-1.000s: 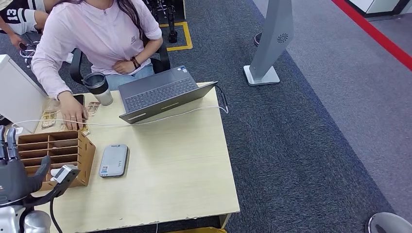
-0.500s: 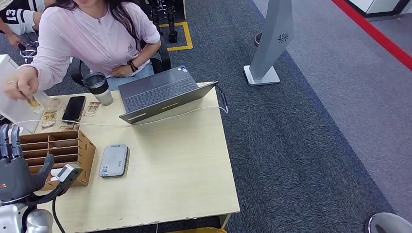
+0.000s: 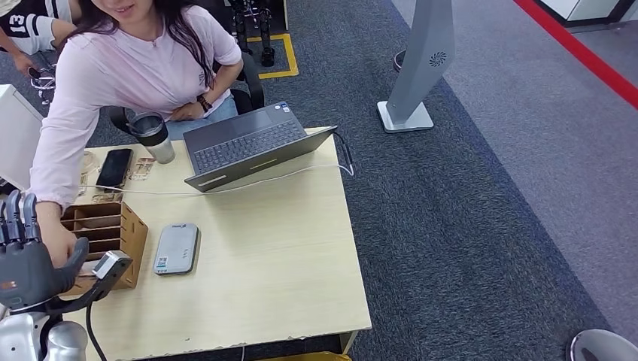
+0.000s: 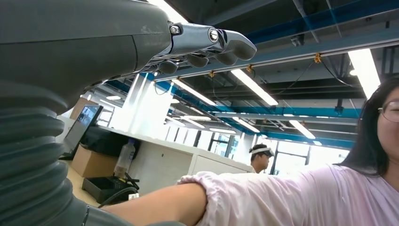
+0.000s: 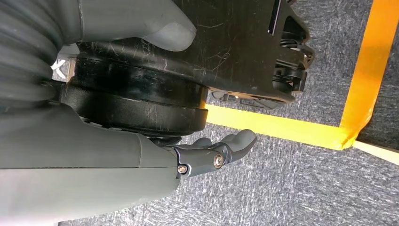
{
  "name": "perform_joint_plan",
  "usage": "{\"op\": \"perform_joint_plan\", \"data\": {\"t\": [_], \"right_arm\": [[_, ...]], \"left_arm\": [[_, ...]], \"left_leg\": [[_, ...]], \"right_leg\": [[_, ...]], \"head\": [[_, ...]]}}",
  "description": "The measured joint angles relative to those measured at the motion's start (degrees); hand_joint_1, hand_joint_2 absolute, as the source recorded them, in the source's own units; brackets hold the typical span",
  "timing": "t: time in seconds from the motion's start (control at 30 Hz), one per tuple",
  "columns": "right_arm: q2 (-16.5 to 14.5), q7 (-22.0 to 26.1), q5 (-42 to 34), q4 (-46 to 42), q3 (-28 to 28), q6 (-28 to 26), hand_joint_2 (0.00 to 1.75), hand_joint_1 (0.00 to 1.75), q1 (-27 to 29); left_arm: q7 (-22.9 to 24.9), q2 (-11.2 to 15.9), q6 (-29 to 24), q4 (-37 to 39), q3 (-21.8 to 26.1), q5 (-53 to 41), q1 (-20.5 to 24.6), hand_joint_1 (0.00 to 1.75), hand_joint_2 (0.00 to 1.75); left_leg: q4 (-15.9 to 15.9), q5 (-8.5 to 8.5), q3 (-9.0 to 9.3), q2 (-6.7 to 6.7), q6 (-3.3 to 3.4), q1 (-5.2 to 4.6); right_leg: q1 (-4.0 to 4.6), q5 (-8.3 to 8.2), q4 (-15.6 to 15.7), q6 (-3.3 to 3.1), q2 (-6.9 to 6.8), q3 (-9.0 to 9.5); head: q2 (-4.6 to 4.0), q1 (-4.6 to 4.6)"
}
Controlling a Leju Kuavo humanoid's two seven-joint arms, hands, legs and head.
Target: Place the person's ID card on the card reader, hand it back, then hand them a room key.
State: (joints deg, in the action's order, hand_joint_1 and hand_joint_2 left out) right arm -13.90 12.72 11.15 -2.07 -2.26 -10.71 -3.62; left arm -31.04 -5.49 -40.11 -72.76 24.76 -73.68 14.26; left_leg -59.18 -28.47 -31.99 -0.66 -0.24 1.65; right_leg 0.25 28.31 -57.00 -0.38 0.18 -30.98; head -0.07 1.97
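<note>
Receiving the ID card — our left hand (image 3: 26, 259) waits with fingers spread, holding nothing, as the person's hand (image 3: 59, 244) reaches it; next, we grasp and carry to the card reader (image 3: 176, 248).

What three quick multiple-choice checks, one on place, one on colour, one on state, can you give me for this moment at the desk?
1. Where does the grey card reader lie?
A. Beside the wooden organizer
B. On the laptop
C. On the carpet

2. What colour is the person's top?
A. Black
B. Pale pink
C. Green

3. How is the laptop?
A. Closed
B. Lid open
C. Upside down

Key: 1 A, the reader lies flat on the table just beside the organizer. 2 B, the sleeve reaching toward the left hand is pale pink. 3 B, its keyboard is visible.
</note>
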Motion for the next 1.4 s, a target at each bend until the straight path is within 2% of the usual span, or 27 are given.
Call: {"op": "perform_joint_plan", "data": {"t": [0.43, 0.5, 0.63, 0.8, 1.03, 1.23, 1.4], "right_arm": [[0.00, 0.11, 1.16, 0.73, -0.34, 0.14, 1.75, 0.00, -0.41], [0.00, 0.07, 1.46, 0.75, -0.52, 0.09, 1.75, 0.00, -0.43], [0.00, 0.02, 2.00, 0.76, -1.19, -0.07, 1.75, 0.00, -0.44], [0.00, 0.02, 1.93, 0.77, -1.45, -0.62, 1.75, 0.00, -0.44], [-0.02, -0.02, 1.92, 0.85, -1.84, -0.90, 1.75, 0.00, -0.43], [-0.02, 0.06, 1.91, 0.97, -2.54, -0.94, 1.75, 0.00, -0.44], [-0.02, 0.08, 1.92, 0.98, -2.62, -0.93, 1.75, 0.00, -0.44]], "left_arm": [[-0.70, 0.33, 0.00, 0.19, 0.00, 1.19, -0.79, 0.00, 1.75], [0.09, 0.43, 0.00, 0.31, 0.00, 0.95, -1.20, 0.00, 1.75], [4.67, 1.43, 0.00, 1.71, -0.59, 1.01, -2.18, 0.00, 1.75], [10.01, 4.04, 0.00, 3.49, -4.30, 2.86, -4.56, 0.00, 1.75], [13.42, 6.31, 0.00, 4.10, -10.58, 3.52, -7.48, 0.00, 1.75], [16.52, 7.21, -0.02, 2.90, -15.77, 2.86, -10.31, 0.00, 1.75], [17.34, 7.56, -0.02, 1.92, -17.86, 2.68, -11.26, 0.00, 1.75]], "left_leg": [[0.00, 0.00, -0.03, 0.01, 0.00, 0.00], [0.00, 0.00, -0.03, 0.01, 0.00, 0.00], [0.01, 0.00, -0.03, -0.01, 0.00, 0.00], [0.01, 0.00, -0.04, 0.01, 0.00, 0.00], [0.01, 0.00, -0.06, 0.00, 0.00, -0.03], [0.01, 0.00, -0.07, 0.03, 0.01, -0.05], [0.01, 0.00, -0.06, 0.03, 0.01, -0.05]], "right_leg": [[0.00, 0.00, 0.00, 0.00, 0.00, 0.00], [0.00, 0.00, 0.00, 0.00, 0.00, 0.00], [0.00, 0.00, 0.00, 0.00, 0.00, -0.01], [0.00, 0.00, 0.00, 0.00, -0.02, -0.03], [-0.03, 0.00, 0.00, 0.00, -0.02, -0.03], [-0.04, 0.00, 0.00, 0.00, -0.04, -0.04], [-0.04, 0.00, 0.00, 0.00, -0.04, -0.04]], "head": [[0.00, -0.01], [0.00, 0.00], [0.00, -0.01], [0.00, -0.01], [0.00, -0.01], [0.00, 0.00], [0.00, -0.01]]}}
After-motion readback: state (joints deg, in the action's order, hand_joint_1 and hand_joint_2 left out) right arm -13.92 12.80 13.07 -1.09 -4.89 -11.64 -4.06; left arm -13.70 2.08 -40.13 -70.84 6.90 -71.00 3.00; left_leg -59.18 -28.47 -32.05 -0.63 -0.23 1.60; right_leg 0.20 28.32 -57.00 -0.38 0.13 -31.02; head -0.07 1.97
